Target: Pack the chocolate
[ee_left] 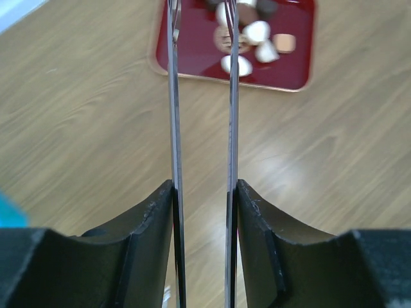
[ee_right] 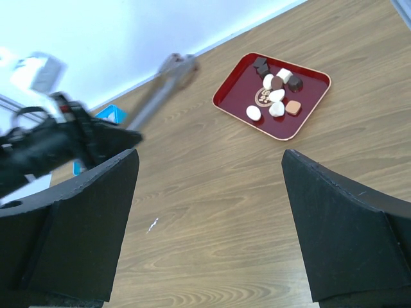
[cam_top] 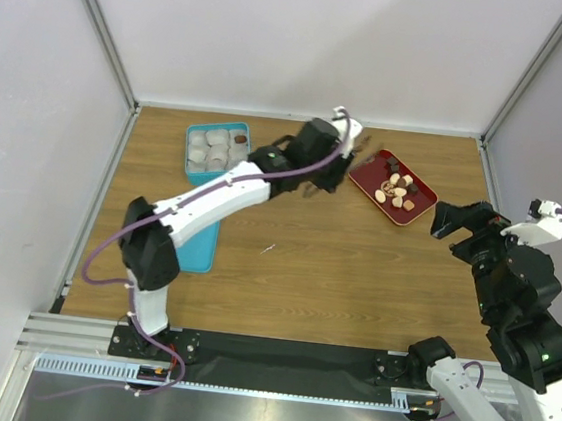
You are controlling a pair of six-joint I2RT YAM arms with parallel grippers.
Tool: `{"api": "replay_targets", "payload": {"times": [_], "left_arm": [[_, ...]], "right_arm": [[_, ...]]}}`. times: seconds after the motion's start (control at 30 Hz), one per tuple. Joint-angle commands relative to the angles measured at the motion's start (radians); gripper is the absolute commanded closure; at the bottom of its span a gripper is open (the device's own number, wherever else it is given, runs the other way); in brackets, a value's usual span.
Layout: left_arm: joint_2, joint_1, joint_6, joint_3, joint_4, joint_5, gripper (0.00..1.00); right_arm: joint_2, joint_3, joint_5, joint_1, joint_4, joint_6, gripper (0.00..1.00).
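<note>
The chocolate [cam_top: 396,189] lies as several small brown, tan and cream pieces on a red tray [cam_top: 365,174] at the back right. It also shows in the left wrist view [ee_left: 247,42] and the right wrist view [ee_right: 276,96]. My left gripper [cam_top: 319,159] is shut on long metal tongs [ee_left: 174,96]. The tong blades stand slightly apart and empty, with their tips over the tray's back-left edge. My right gripper [cam_top: 451,223] is open and empty, hovering right of the tray; its jaws [ee_right: 209,154] stand wide apart above bare wood.
A teal box [cam_top: 215,151] holding white paper cups, one with a dark piece in it, stands at the back left. A teal lid [cam_top: 200,247] lies in front of it beside the left arm. White walls close in the table.
</note>
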Motion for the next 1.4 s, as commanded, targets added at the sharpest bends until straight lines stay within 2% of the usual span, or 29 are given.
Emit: {"api": "replay_targets", "payload": {"times": [0.0, 0.23, 0.63, 1.37], "left_arm": [[0.096, -0.048, -0.028, 0.122, -0.013, -0.011, 0.54], [0.200, -0.141, -0.065, 0.156, -0.036, -0.039, 0.51], [0.391, -0.143, -0.018, 0.322, -0.110, -0.117, 0.48], [0.484, -0.121, -0.013, 0.368, -0.088, -0.097, 0.46]], "right_arm": [[-0.010, 0.042, 0.027, -0.001, -0.023, -0.022, 0.01], [-0.025, 0.036, 0.037, -0.001, -0.034, -0.022, 0.01], [-0.011, 0.030, 0.025, 0.000, -0.012, -0.027, 0.01], [-0.005, 0.004, 0.031, -0.003, 0.004, -0.030, 0.01]]}}
